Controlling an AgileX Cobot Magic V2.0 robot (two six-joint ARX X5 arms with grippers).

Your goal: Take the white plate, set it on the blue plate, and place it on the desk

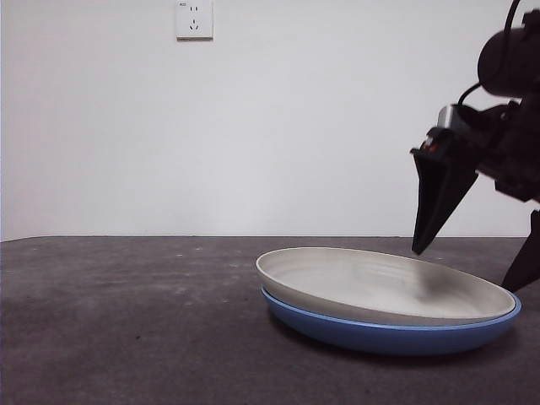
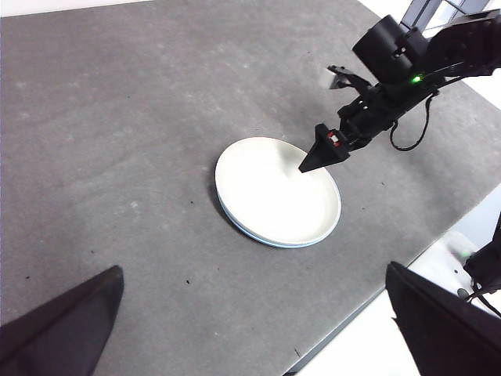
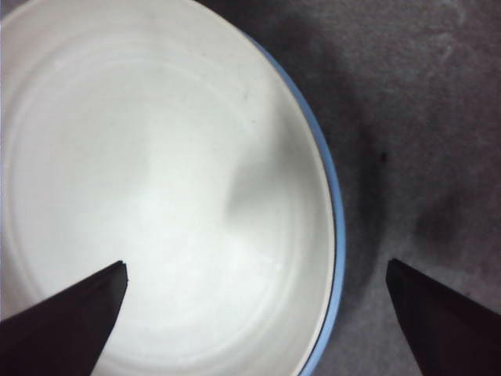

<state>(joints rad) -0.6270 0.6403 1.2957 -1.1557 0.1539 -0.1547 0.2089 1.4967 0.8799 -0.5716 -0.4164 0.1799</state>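
White plate [image 1: 384,287] nested on blue plate [image 1: 388,333], worktop [image 1: 126,321] front right. My right gripper [image 3: 257,270] hovers over its 3 o'clock rim, jaws wide, empty; left gripper [image 2: 254,301] parked high, jaws wide, empty. Stacking looks done; next I straddle rim, close, lift.

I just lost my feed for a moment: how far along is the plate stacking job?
Stacking looks done: the white plate sits nested on the blue plate, which rests on the desk. In hand: nothing; the right end effector is open above the plates' rim. The left end effector waits, open, high up. Left: possibly only retreating.
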